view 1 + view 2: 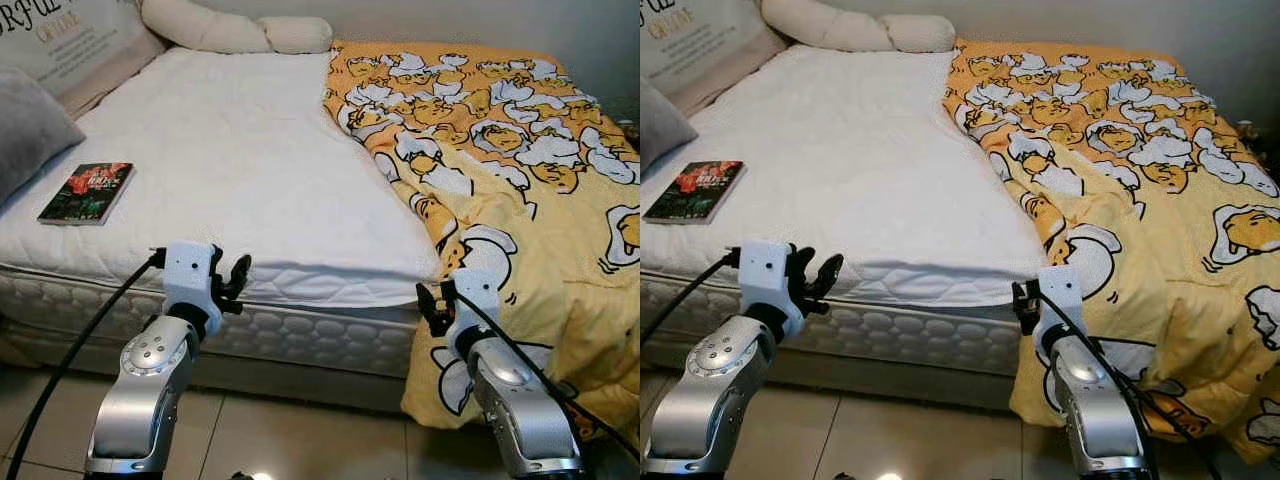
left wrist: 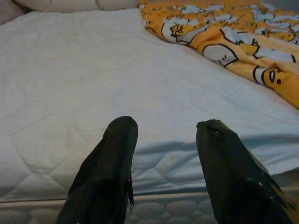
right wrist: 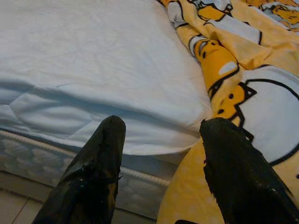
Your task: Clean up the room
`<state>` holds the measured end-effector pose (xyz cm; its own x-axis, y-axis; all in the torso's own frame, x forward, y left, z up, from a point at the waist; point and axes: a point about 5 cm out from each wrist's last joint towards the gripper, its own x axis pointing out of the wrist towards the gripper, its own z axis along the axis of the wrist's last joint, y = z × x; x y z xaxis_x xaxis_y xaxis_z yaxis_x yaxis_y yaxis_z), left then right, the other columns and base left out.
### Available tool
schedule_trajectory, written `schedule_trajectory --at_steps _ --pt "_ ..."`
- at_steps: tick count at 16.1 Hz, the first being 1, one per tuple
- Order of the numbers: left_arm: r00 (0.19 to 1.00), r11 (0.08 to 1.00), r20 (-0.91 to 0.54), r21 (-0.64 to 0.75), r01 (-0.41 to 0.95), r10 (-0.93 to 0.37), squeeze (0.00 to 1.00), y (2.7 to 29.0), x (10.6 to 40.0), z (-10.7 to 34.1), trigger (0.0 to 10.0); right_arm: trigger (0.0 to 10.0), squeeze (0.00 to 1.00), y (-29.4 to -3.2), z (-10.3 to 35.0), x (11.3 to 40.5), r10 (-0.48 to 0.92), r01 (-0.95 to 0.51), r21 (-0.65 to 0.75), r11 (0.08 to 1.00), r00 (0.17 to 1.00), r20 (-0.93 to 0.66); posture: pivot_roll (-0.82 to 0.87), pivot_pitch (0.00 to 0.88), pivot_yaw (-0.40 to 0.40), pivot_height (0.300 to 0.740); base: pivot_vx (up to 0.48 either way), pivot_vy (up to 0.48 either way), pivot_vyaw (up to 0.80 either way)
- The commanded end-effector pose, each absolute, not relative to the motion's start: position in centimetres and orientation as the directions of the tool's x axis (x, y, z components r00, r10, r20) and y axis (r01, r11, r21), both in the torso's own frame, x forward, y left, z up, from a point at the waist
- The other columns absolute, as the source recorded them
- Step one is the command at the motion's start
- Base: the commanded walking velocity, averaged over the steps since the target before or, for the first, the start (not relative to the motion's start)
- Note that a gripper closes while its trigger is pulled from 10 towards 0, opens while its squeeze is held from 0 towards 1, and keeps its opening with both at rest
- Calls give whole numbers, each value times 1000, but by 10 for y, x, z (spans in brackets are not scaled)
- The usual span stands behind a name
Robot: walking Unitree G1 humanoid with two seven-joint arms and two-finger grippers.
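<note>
The yellow blanket [image 1: 500,170] lies bunched over the bed's right half, its hanging edge just beside the right gripper [image 3: 161,140] at about two o'clock, long axis running toward twelve, so that wide-open, empty gripper is nearer than the wide-open left gripper [image 2: 161,140]
</note>
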<state>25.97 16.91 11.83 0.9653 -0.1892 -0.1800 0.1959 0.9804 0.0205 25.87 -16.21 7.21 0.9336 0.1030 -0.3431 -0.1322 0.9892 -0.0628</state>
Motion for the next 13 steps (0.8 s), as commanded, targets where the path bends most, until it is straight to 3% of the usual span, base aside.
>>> schedule_trajectory --at_steps 1,3,8,13 --pt "968 981 -167 15 193 -187 0 171 259 120 10000 10000 0 -157 77 262 123 -155 -77 985 939 -320 -16 0 -9 740 0 0 0" --pt "967 979 -164 8 202 -198 0 169 258 120 10000 10000 0 -157 77 264 120 -145 -51 988 936 -330 -15 0 -11 740 0 0 -222" --pt "962 977 -171 -12 212 -211 0 169 258 118 10000 10000 0 -160 76 264 108 -131 -46 990 937 -332 -20 0 -9 740 0 0 -719" --pt "959 973 -169 -11 229 -228 0 168 260 119 10000 10000 0 -160 75 264 104 -126 -44 991 937 -335 -18 0 -4 740 201 0 0"
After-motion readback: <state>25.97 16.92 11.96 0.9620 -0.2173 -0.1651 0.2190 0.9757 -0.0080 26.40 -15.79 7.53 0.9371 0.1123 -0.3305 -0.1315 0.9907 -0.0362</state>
